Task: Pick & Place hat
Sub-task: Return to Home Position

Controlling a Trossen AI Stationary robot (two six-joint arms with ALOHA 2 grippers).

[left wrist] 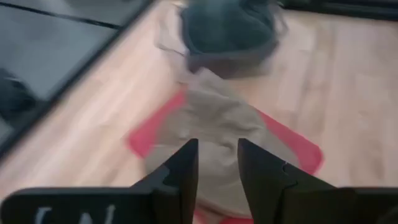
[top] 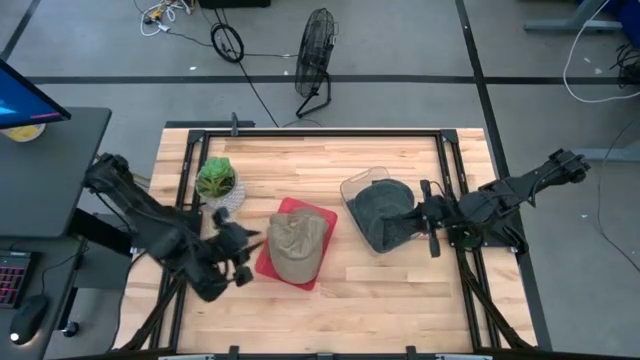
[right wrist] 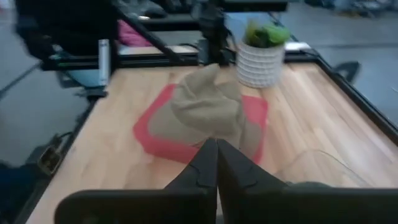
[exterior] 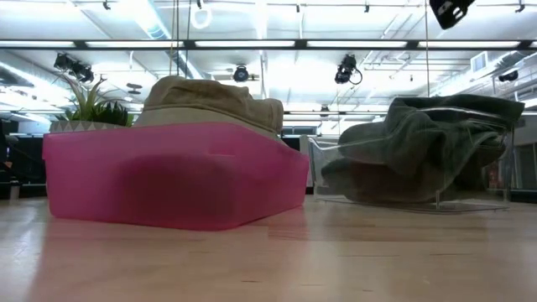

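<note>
A tan hat (top: pixel 298 245) lies crown up on a red tray (top: pixel 322 222) at the table's middle; the low view shows the hat (exterior: pixel 210 99) resting over the tray's rim (exterior: pixel 168 180). A dark green hat (top: pixel 385 212) sits bunched in a clear container (top: pixel 352 188) to its right. My left gripper (top: pixel 243 258) is open just left of the tray; its wrist view shows the tan hat (left wrist: pixel 217 118) past the fingers. My right gripper (top: pixel 432 228) is shut beside the clear container's right side, pointing toward the tan hat (right wrist: pixel 208 102).
A green plant in a white pot (top: pixel 216 182) stands near the table's left far part, close behind my left arm. A black frame (top: pixel 320 130) runs along the table's far and side edges. Bare wood lies in front of the tray and container (top: pixel 380 300).
</note>
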